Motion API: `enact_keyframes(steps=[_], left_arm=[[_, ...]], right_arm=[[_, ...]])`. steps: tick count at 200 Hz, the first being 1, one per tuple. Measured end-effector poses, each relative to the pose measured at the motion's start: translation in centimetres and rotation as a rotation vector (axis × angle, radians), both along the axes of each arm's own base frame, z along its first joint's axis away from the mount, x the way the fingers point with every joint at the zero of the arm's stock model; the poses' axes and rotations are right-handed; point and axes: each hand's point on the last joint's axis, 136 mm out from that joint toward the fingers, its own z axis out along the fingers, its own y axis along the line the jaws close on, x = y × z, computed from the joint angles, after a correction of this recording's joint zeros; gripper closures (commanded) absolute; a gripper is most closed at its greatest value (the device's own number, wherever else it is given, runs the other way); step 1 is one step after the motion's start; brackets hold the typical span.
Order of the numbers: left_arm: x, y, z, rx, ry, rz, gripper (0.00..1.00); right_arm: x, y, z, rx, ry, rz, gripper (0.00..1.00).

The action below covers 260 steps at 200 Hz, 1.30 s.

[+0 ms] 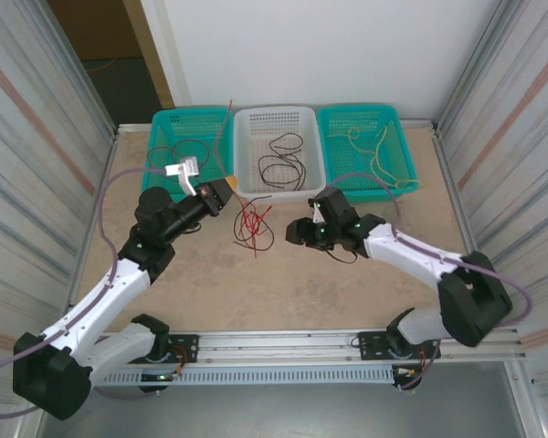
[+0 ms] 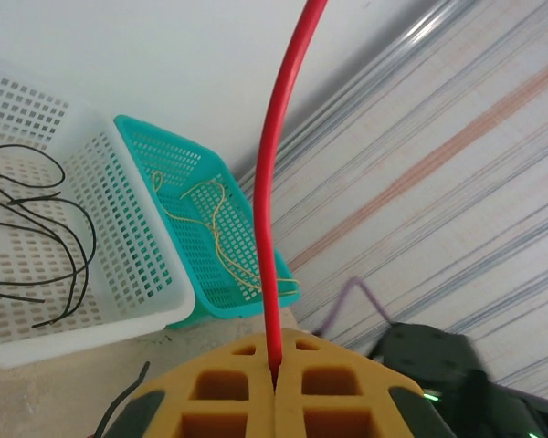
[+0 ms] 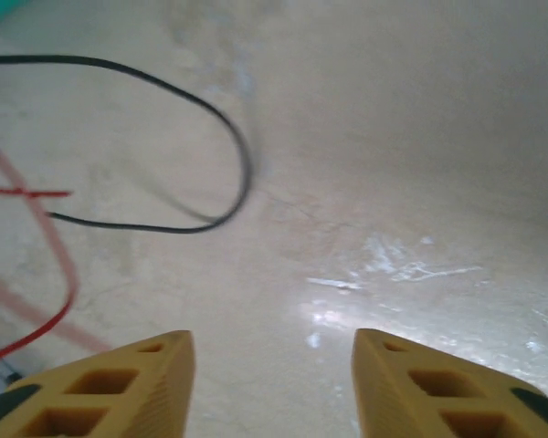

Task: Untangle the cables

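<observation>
one red cable (image 2: 269, 228) clamped in left end effector (image 2: 276, 379); right end effector (image 3: 274, 383) spread apart.

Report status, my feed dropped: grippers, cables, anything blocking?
Left gripper shut on red cable. Right gripper open above table, black cable ahead. Red-black tangle lies between grippers.

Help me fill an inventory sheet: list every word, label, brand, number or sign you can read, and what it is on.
None: no word, number, brand or sign can be read in any view.
The white basket, the green basket on the left, the green basket on the right, the left gripper holding the red cable and the right gripper look blank.
</observation>
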Motion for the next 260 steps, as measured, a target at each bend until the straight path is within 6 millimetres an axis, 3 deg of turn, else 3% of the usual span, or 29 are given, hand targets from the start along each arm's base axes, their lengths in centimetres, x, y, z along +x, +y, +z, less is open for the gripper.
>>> enact_keyframes(steps=[17, 38, 112, 235, 260], left_arm=[[0.1, 0.1, -0.3, -0.029, 0.017, 0.009, 1.0], [0.2, 0.1, -0.3, -0.077, 0.031, 0.014, 1.0], [0.3, 0.3, -0.3, -0.218, 0.052, 0.011, 1.0], [0.2, 0.6, 1.2, -0.302, 0.023, 0.012, 1.0], [0.3, 0.6, 1.4, -0.312, 0.011, 0.009, 1.0]], right_arm=[[-1.7, 2.0, 3.0, 0.064, -0.088, 0.084, 0.45], [-2.8, 4.0, 4.8, 0.124, -0.126, 0.144, 0.48], [-0.2, 4.8, 8.5, 0.304, -0.148, 0.031, 0.51], [0.6, 7.4, 5.4, 0.392, 0.013, 0.002, 0.55], [1.2, 7.5, 5.5, 0.424, 0.025, -0.004, 0.65]])
